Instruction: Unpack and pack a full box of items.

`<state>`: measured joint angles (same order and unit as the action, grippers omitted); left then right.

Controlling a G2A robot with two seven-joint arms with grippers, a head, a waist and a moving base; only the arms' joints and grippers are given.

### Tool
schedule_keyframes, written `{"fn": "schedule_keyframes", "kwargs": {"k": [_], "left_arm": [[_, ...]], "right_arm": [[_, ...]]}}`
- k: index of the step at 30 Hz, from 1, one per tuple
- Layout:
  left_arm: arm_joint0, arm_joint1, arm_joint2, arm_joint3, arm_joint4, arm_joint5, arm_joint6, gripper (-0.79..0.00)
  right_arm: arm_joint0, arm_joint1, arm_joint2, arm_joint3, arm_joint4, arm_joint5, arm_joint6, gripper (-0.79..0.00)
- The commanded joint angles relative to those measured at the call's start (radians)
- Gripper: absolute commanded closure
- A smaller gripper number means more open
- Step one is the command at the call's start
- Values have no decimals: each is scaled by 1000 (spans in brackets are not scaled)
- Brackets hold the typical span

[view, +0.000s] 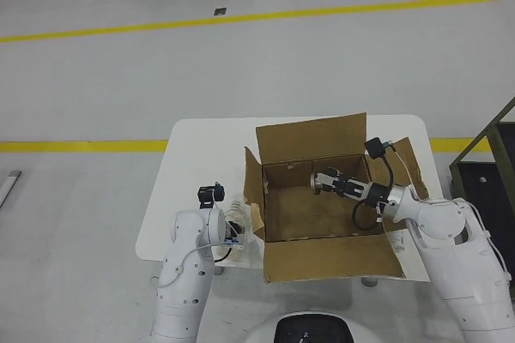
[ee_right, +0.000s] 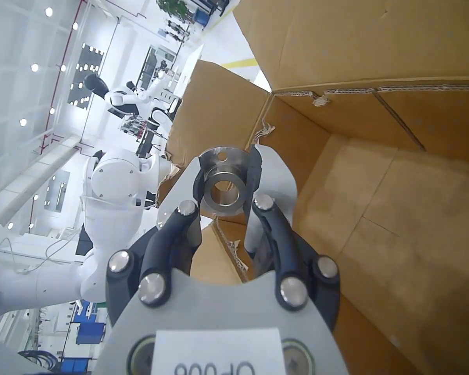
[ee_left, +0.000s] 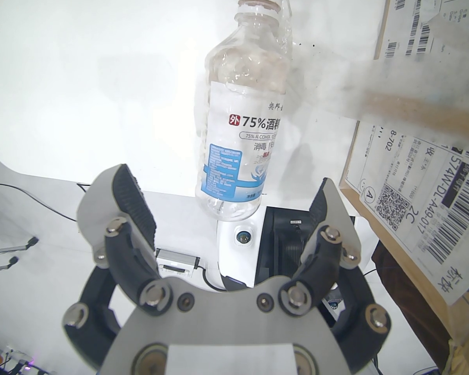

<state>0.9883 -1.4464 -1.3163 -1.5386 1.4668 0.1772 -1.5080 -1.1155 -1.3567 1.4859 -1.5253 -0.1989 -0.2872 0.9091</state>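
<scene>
- Cardboard box (view: 313, 139) sits open on the white surface (view: 206, 154), its flaps folded outward on all four sides.
- Right claw (ee_right: 226, 169) is inside the box opening, above the box floor and near the far wall; the arm comes in over the right-hand flap.
- It pinches a metal ring (ee_right: 221, 193) between its two dark fingers. The ring is a short flanged sleeve with a round bore, and a small hole shows in the flange.
- Ring is held clear of the box floor and walls, as far as the right wrist view shows.
- Clear plastic bottle (ee_left: 242, 118) lies on its side on the surface, outside the box, just beside the left wall that carries the shipping labels.
- It has a white-and-blue label and a pale cap; the cap end points away from the left claw, the base end toward it.
- Left claw (ee_left: 225, 181) hangs over the surface at the bottle's base end, fingers spread wide, with neither ribbed pad touching the bottle.
- Seen from above, the left arm is at the near left corner of the box, well apart from the right arm.
</scene>
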Motion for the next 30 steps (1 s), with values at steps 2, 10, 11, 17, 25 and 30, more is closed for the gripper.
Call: {"fn": "schedule_keyframes", "kwargs": {"k": [2,10,11,17,25,30], "left_arm": [[0,0,0,0,0,0,0,-785],[0,0,0,0,0,0,0,-785],[0,0,0,0,0,0,0,-785],[0,0,0,0,0,0,0,-785],[0,0,0,0,0,0,0,-785],[0,0,0,0,0,0,0,-785]], "right_arm": [[-1,0,-2,-2,0,-1,-1,0],[-75,29,171,-201,-61,-27,-141,0],[-90,36,222,-237,-97,-14,-159,0],[-196,61,417,-354,-223,120,-186,0],[-313,81,494,-308,-407,278,-128,0],[-343,95,456,-256,-581,315,-41,0]]}}
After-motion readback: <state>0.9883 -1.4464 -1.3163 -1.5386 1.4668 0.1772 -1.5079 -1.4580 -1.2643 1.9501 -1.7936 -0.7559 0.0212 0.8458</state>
